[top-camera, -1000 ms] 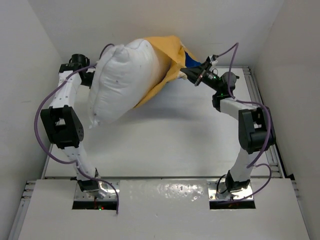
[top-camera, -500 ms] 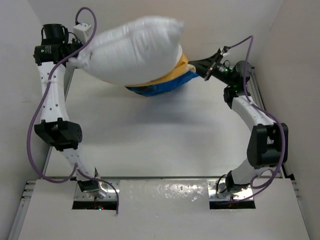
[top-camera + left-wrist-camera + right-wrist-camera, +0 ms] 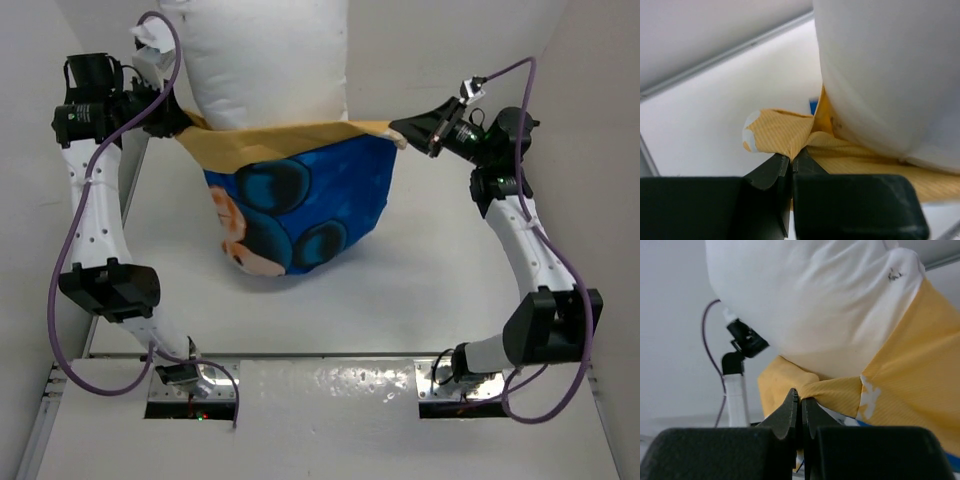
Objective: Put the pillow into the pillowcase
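The pillowcase (image 3: 300, 205) hangs in the air between both arms, blue cartoon side toward the camera, orange-yellow rim stretched along its top. The white pillow (image 3: 268, 62) stands upright in its mouth, the upper half sticking out above the rim. My left gripper (image 3: 178, 128) is shut on the rim's left corner; the wrist view shows the striped orange fabric (image 3: 785, 135) pinched at the tips (image 3: 791, 161). My right gripper (image 3: 400, 130) is shut on the right corner, with orange cloth (image 3: 832, 390) squeezed between its tips (image 3: 802, 404) under the pillow (image 3: 810, 305).
White walls close in the table (image 3: 430, 270) on the left, back and right. A metal rail (image 3: 540, 280) runs along the right edge. Purple cables (image 3: 70, 250) loop off both arms. Both arm bases sit at the near edge.
Both arms have risen and spread apart, pulling the case's mouth wide. The pillow swung from lying sideways to standing upright, and the blue side now hangs down facing the camera.
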